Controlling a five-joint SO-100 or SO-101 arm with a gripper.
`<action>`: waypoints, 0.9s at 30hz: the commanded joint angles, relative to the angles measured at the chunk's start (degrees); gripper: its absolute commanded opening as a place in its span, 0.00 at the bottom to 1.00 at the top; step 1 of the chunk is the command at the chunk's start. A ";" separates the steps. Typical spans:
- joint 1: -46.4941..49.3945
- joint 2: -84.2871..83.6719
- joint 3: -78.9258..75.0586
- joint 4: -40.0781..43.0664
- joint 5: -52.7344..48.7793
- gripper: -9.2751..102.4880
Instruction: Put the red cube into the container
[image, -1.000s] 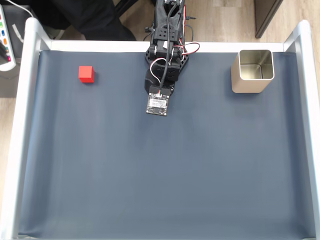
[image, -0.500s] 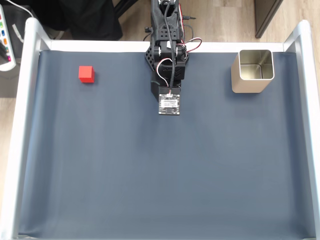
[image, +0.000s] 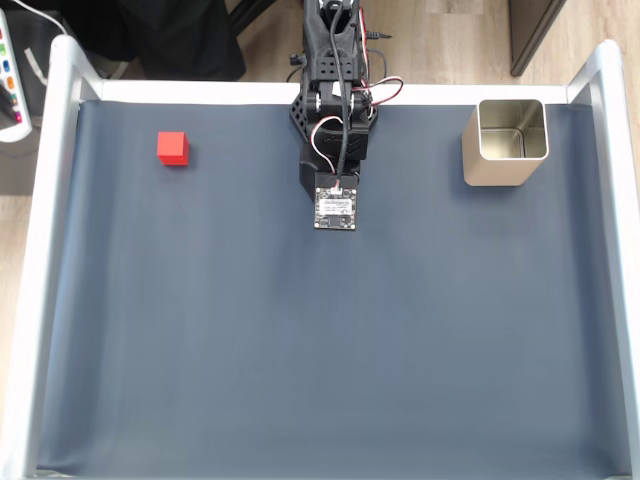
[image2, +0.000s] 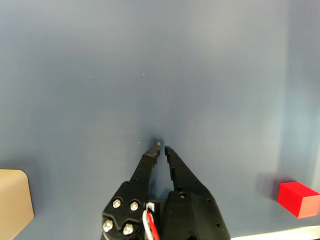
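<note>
overhead, slate-blue mat (image: 300, 350) (white-railed)

Colour-wise it's pretty simple here. The mat (image: 300, 350) on the table is a flat slate blue-grey, no pattern at all, framed by a pale silvery-white rail (image: 40, 300). The cube (image: 173, 148) is bright red, a bit more orange-pink on its lit side in the wrist view. The tin (image: 505, 142) is pale silvery beige outside with a shiny, mirror-ish inside. The arm (image: 335, 110) is matte black, with red, white and black wires looped over it, and the gripper (image2: 162, 147) is black too, dotted with silver screws. Light wood-tone floor (image: 450, 40) up top.
</note>
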 joint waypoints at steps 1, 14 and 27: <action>0.00 -5.19 -6.94 -1.49 -1.32 0.08; 22.41 -32.78 -47.90 12.13 -3.60 0.08; 65.04 -57.66 -80.16 14.77 -11.07 0.12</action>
